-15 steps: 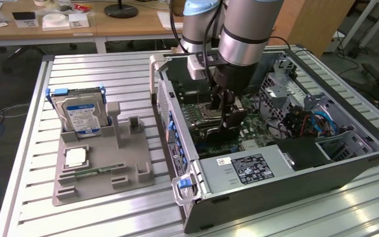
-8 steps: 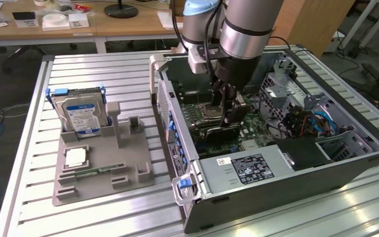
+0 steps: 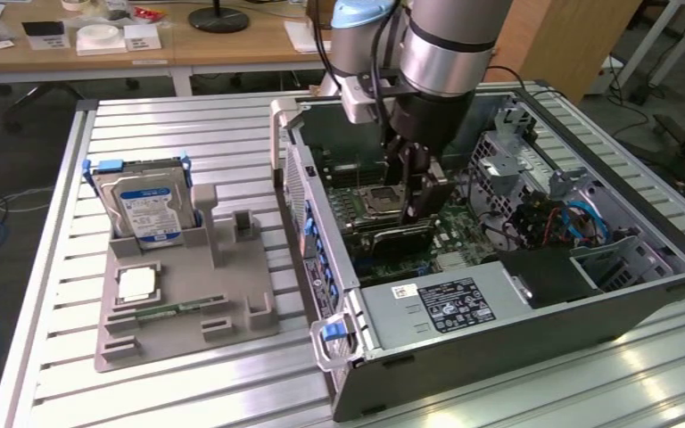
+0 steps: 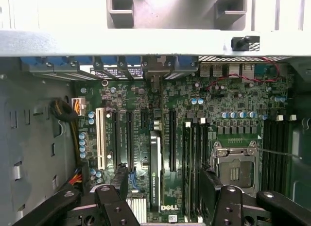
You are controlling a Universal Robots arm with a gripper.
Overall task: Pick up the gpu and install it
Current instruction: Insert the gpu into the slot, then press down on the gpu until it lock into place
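Note:
The gpu [image 4: 155, 170] stands on edge in a motherboard slot, its dark cooler edge facing the wrist camera and its end bracket toward the case's rear slots. My gripper [image 4: 164, 180] hovers just above it, open, and its black fingers [image 4: 119, 180] stand on either side of the card without touching it. In the exterior view the gripper [image 3: 420, 209] reaches down into the open computer case [image 3: 498, 312], over the middle of the motherboard.
On the exterior view's left, a grey holder [image 3: 182, 312] carries a silver hard drive [image 3: 143, 207], a processor chip [image 3: 136, 283] and a narrow memory stick [image 3: 176, 309]. Beside the gpu sit a processor socket [image 4: 235, 167], memory slots and case walls.

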